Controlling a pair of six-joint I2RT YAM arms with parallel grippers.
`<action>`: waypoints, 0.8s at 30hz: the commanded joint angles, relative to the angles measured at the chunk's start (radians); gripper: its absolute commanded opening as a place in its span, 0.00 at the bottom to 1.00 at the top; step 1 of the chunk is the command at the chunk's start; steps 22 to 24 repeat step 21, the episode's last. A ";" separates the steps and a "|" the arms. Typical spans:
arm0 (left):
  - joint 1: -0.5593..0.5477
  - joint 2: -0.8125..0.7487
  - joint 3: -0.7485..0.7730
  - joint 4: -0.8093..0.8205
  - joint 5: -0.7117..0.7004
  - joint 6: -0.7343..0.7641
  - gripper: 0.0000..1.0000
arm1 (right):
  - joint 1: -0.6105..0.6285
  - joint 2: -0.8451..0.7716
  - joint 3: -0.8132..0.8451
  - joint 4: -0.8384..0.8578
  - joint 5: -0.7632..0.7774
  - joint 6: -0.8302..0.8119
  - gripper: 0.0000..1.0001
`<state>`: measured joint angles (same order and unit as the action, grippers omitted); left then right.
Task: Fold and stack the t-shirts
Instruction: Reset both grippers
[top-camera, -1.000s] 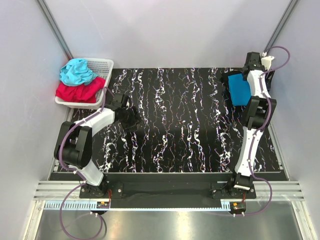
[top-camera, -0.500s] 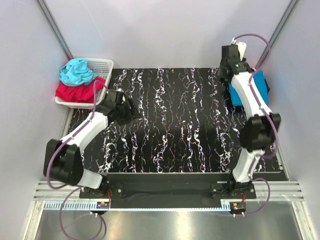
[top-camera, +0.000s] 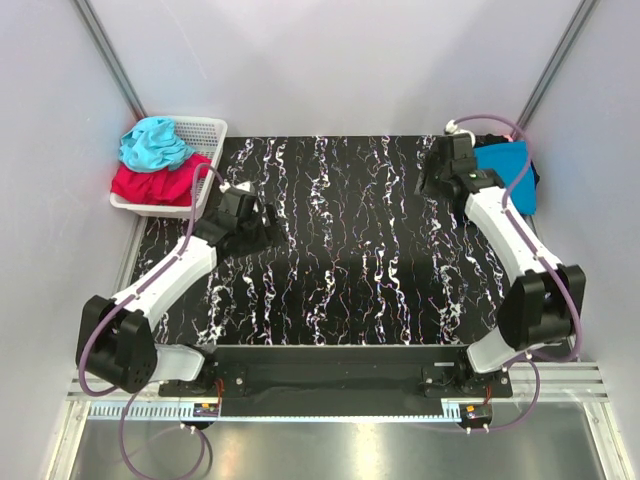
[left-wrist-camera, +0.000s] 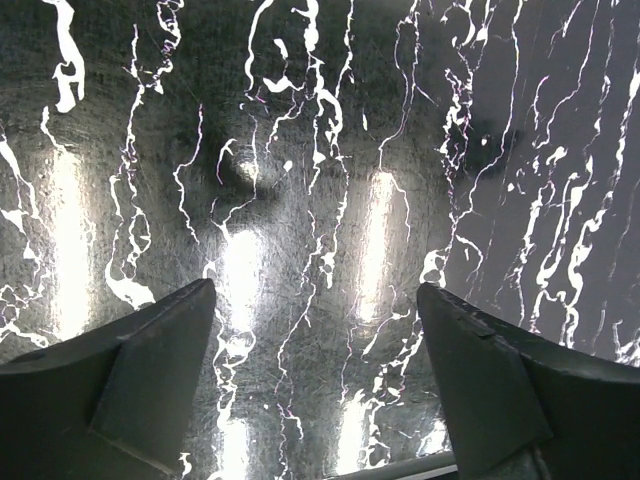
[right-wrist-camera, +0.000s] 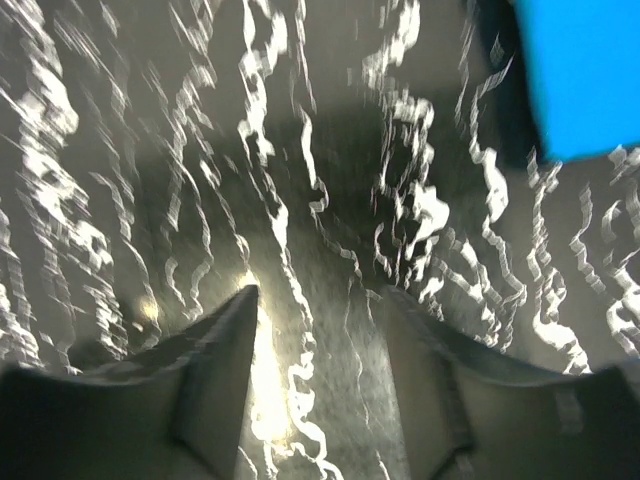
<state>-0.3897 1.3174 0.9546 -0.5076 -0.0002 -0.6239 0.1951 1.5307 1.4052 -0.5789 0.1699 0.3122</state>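
Note:
A folded medium-blue t-shirt (top-camera: 503, 164) lies at the back right of the table. A dark cloth edge (top-camera: 530, 182) shows under it, apparently the black t-shirt; no print is visible. In the right wrist view the blue shirt (right-wrist-camera: 585, 70) fills the top right corner with the dark edge (right-wrist-camera: 497, 70) beside it. My right gripper (top-camera: 432, 178) is open and empty over bare table just left of the stack, as its wrist view (right-wrist-camera: 320, 292) shows. My left gripper (top-camera: 262, 226) is open and empty over the left part of the table, with only marble between its fingers in its wrist view (left-wrist-camera: 315, 290).
A white basket (top-camera: 205, 135) at the back left holds a turquoise cloth (top-camera: 152, 143) and a red cloth (top-camera: 155, 184). The table (top-camera: 350, 260) is black marble-patterned. Grey walls close in the back and both sides.
My right arm has swung from over the blue shirt at the back right down and leftward, off the stack. My left arm has risen a little, its gripper barely shifting sideways.

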 joint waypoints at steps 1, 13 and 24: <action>-0.023 -0.020 0.029 0.012 -0.070 0.038 0.91 | 0.026 0.032 -0.035 -0.026 -0.007 0.016 0.62; -0.095 0.003 0.079 -0.009 -0.150 0.053 0.99 | 0.050 0.002 -0.114 0.001 -0.012 0.016 0.68; -0.104 0.008 0.078 -0.014 -0.161 0.044 0.99 | 0.056 0.008 -0.123 0.019 -0.024 0.024 0.59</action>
